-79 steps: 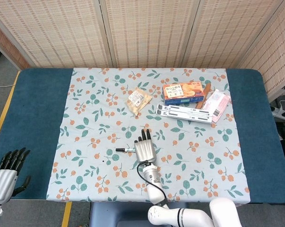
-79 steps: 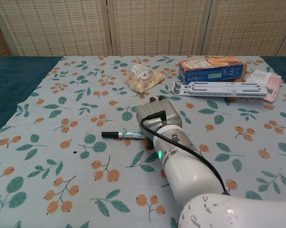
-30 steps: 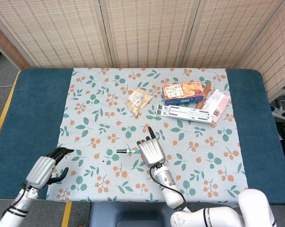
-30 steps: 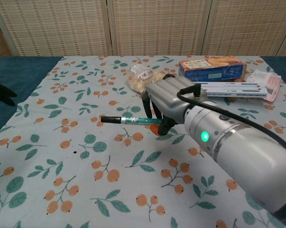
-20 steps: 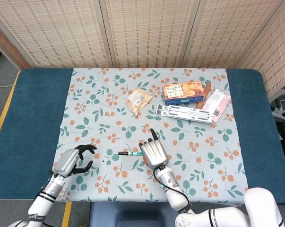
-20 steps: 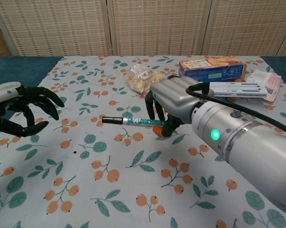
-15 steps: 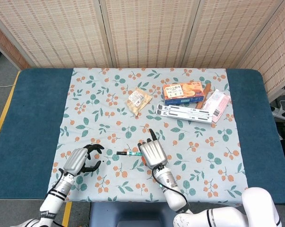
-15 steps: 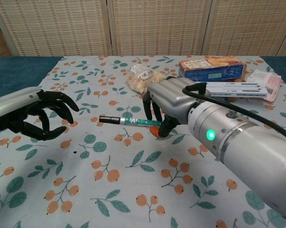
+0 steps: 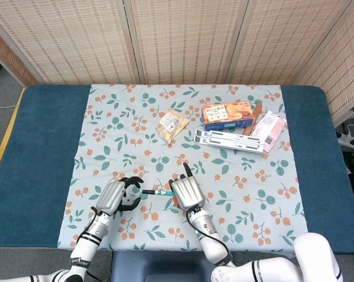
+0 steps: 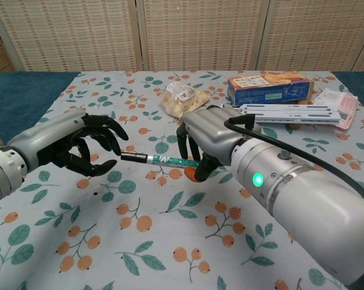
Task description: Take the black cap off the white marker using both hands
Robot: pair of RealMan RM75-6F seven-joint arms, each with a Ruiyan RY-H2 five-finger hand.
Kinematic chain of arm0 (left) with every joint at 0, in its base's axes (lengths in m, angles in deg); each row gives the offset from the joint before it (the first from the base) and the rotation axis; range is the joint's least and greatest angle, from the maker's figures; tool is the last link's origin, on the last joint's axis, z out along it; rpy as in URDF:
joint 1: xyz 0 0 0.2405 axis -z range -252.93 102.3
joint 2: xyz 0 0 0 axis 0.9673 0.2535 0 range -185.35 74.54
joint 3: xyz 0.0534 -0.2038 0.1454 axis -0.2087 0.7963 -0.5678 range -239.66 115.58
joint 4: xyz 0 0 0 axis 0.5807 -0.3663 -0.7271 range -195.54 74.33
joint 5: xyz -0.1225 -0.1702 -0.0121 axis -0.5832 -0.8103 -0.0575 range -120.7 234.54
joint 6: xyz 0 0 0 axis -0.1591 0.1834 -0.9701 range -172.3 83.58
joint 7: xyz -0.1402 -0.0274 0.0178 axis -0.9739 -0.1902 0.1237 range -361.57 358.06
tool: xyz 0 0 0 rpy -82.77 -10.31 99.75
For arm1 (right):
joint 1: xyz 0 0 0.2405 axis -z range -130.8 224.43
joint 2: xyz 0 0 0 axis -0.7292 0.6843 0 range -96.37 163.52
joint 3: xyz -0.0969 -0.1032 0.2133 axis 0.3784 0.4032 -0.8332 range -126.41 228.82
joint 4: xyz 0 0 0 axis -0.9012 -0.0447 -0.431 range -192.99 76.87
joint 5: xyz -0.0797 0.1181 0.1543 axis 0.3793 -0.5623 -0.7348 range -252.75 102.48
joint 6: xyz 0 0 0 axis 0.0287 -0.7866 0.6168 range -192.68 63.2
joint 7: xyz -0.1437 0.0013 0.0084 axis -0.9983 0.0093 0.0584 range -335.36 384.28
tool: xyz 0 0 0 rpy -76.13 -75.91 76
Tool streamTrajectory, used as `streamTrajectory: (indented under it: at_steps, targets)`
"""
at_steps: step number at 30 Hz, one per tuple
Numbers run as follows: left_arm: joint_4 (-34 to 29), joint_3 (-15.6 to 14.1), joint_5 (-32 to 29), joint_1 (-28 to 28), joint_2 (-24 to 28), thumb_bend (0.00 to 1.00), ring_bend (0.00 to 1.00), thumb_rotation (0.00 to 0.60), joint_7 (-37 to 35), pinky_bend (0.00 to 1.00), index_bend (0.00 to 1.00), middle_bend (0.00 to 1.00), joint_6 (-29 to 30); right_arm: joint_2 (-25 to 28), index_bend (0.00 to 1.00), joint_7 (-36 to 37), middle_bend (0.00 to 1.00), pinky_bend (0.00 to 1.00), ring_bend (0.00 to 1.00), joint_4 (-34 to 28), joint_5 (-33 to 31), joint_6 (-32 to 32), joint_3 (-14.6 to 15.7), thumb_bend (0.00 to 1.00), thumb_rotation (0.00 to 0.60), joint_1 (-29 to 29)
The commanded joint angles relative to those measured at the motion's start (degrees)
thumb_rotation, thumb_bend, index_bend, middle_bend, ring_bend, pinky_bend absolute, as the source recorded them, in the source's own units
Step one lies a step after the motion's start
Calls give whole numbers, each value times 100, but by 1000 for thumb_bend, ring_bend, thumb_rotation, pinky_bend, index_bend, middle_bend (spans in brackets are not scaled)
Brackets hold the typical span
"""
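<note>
Now at the approach-to-cap step. White marker (image 10: 169, 161) held clear of the floral tablecloth (image 10: 169, 241), roughly level, near the front-middle of the table. Right hand (image 10: 207, 140) grips the barrel, fingers wrapped round it; green-printed section shows just left of the fingers. Black cap (image 10: 134, 157) points toward the robot's left, still seated on the marker.

Left hand (image 10: 85, 145) sits just beside the cap end, fingers curled but apart, holding nothing. Fingertips look close to the cap; cannot tell from either view whether any touches it. Head view agrees: left hand (image 9: 115, 197) and right hand (image 9: 185, 191) face each other with the marker (image 9: 156, 191) between.

Judgement: cap not yet gripped. Next move calls for the left fingers to close round the cap alone, then a straight pull along the marker's axis while the right hand keeps the barrel steady. An off-axis tug could twist the barrel in the grip.

Containers: orange biscuit box (image 10: 268, 86) at the far right, closed, contents hidden. Clear snack bag (image 10: 183, 98) behind the hands, pale pieces inside. Pink packet (image 10: 338, 99) at the far right edge, contents not readable. White slatted stand (image 10: 287, 113) lies in front of the box.
</note>
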Motion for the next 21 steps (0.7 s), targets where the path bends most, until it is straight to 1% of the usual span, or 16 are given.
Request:
streamTrajectory:
  at_steps: [1,10,14,21]
  targets:
    - [105,-14,8,27,-153,367,326,600,54,584,381,463,76,-65,789,56,754,0,387,36,-8,-11,-33,457,600,-27]
    - [229,-7,13,93,-303,365,328,600,-11,594,381,464,74,-168,789,44,754,0,387,71,3,-82,-51,457,600,-97]
    - [271,1,84,94,-345,365,340,600,-88,598,388,490,136,-226,789,15,754,0,387,111,-16,-103,-19,457,600,-114]
    - [353,-24,221,90,-402,369,374,600,-178,608,437,530,223,-292,789,-5,754,0,387,119,-23,-123,-17,457,600,-146]
